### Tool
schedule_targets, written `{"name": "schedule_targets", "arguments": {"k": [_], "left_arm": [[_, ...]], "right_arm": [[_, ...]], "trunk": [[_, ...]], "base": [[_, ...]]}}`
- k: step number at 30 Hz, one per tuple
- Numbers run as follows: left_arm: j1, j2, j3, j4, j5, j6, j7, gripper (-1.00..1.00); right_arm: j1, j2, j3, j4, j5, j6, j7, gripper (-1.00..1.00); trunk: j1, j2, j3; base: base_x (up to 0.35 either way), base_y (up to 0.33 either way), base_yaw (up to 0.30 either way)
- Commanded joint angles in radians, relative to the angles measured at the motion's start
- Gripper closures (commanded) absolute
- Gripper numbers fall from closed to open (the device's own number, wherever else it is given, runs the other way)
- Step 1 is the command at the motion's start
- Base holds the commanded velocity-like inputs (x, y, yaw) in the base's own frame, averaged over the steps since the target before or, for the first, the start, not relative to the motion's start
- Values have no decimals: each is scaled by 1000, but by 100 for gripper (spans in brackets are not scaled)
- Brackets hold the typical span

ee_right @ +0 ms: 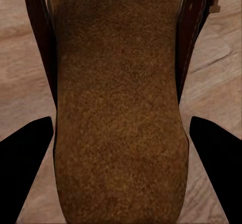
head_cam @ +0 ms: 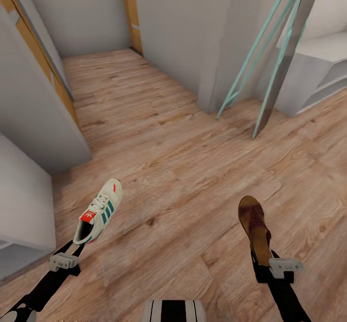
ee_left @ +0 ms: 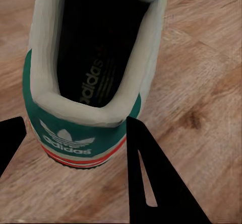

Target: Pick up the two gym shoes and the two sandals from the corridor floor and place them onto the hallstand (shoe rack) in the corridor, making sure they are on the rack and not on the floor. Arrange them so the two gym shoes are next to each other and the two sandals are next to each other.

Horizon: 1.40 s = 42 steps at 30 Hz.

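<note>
Two shoes carried: one gym shoe [head_cam: 100,211] at the left arm, one sandal [head_cam: 255,228] at the right arm, both seen raised over the corridor floor [head_cam: 183,177] in the head view.
Left gripper [head_cam: 72,250]: closed on the heel of the gym shoe; in the left wrist view the shoe [ee_left: 85,78] is seen from behind, its green heel patch wedged between the two dark fingers [ee_left: 156,183].
Gym shoe position: toe pointed away from the robot and angled slightly rightward, white laces and green stripes on show.
Right gripper [head_cam: 270,261]: clamped on the rear of the sandal; in the right wrist view the brown insole [ee_right: 118,108] is framed by a dark finger [ee_right: 25,173] on each side.
Sandal position: toe pointed forward, held well apart from the gym shoe.
Hallstand [head_cam: 318,78]: pale grey shelving is seen at the far right, beyond a leaning teal-edged panel [head_cam: 279,57]; nothing is made out on it.
Surroundings: grey walls [head_cam: 193,28] are seen lining the corridor, with a pale grey unit [head_cam: 21,216] at the near left.
</note>
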<state>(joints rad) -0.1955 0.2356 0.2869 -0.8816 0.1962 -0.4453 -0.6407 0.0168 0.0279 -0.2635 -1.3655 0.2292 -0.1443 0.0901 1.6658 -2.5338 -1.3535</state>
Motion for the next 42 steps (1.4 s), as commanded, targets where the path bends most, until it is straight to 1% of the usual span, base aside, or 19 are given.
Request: {"name": "schedule_targets", "arguments": {"k": [1,5,11,15,27,37,42], "left_arm": [[-1,0,1,1,9,2,-9,100],[-1,0,1,1,9,2,-9,100],[-1,0,2,1,9,2,-9,100],[-1,0,1,1,8,1,-8,100],[-1,-1,0,1,8,2,-8,100],[-1,-1,0,1,8,2,-8,100],[-1,-1,0,1,8,2,-8,100]], "right_arm": [[0,1,0,0,6,-3,3,100],[0,0,23,4,6,-4,-22,100],[0,0,32,6,6,-4,-38,100],[0,0,34,6,6,-5,-40,100],[0,0,35,6,6,-5,-42,100],[0,0,35,6,6,-5,-42,100],[0,0,36,6,6,-5,-43,100]], "trunk": [[0,0,0],[0,0,2],[0,0,4],[0,0,5],[0,0,5],[0,0,5],[0,0,8]], "base": [[0,-1,278],[0,-1,279],[0,-1,199],[0,-71,58],[0,-206,8],[0,-36,4],[0,-5,152]]}}
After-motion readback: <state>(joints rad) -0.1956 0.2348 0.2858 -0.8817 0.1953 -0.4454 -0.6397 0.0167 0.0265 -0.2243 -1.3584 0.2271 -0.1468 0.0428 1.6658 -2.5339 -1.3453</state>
